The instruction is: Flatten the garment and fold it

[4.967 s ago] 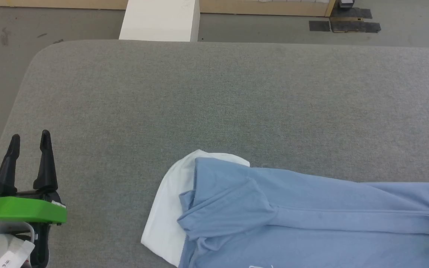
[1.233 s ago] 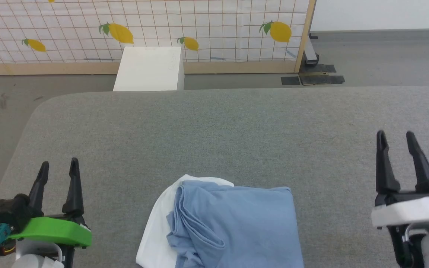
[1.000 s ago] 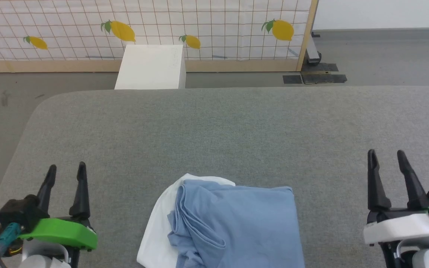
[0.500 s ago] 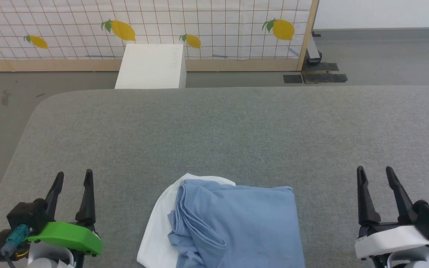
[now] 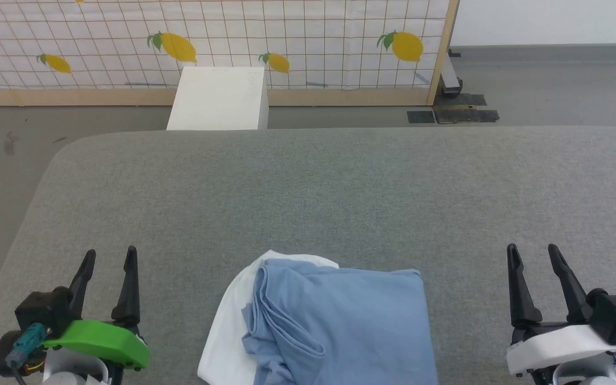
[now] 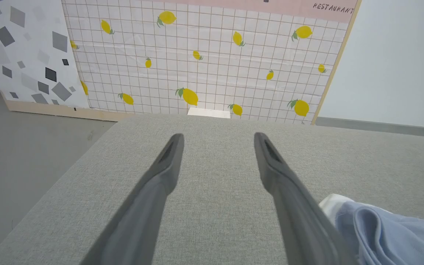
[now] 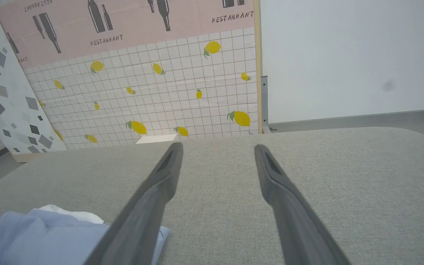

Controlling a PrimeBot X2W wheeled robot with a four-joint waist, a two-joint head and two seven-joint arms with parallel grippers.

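The sky-blue garment (image 5: 340,326) lies folded into a compact rectangle at the near middle of the grey table (image 5: 308,198), with white lining showing along its left side. In the left wrist view the garment (image 6: 388,235) shows at the lower right, and in the right wrist view the garment (image 7: 35,235) sits at the lower left. My left gripper (image 5: 109,256) stands open at the lower left, apart from the cloth, its fingers empty. My right gripper (image 5: 530,252) stands open at the lower right, also clear of the cloth.
A white box (image 5: 217,99) stands on the floor beyond the table's far edge. Behind it runs a lemon-patterned panel (image 5: 297,43) with a wooden frame. The table's rounded left corner (image 5: 67,155) drops to grey floor.
The long spread shirt from five seconds ago now lies as a short folded rectangle. Over the last second both grippers drew back toward the near edge, the right one more so.
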